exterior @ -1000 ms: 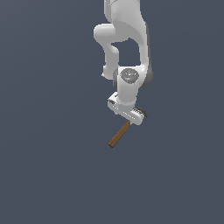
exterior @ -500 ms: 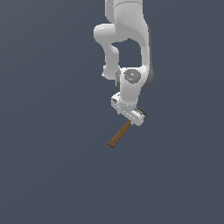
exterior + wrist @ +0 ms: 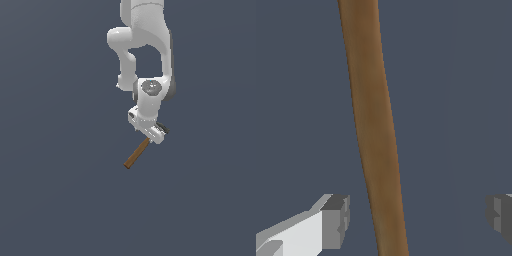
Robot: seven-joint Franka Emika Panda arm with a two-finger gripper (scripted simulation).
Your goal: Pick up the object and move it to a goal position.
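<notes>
The hammer lies on the flat dark grey surface. Its brown wooden handle (image 3: 136, 155) sticks out from under my hand toward the exterior view's lower left. The dark head is mostly hidden beneath the hand. My gripper (image 3: 150, 135) is over the head end of the handle. In the wrist view the handle (image 3: 376, 140) runs between my two fingers. One fingertip (image 3: 336, 220) stands close beside it, and the other fingertip (image 3: 501, 214) is farther off. There is a gap on both sides. The gripper (image 3: 418, 217) is open and straddles the handle without touching it.
The white arm (image 3: 145, 45) rises above the hand in the exterior view. The plain grey surface (image 3: 60, 190) surrounds the hammer on all sides, with no other objects or edges in view.
The hand has settled slightly lower over the hammer and shifted a little to the exterior view's right. The hammer has not moved.
</notes>
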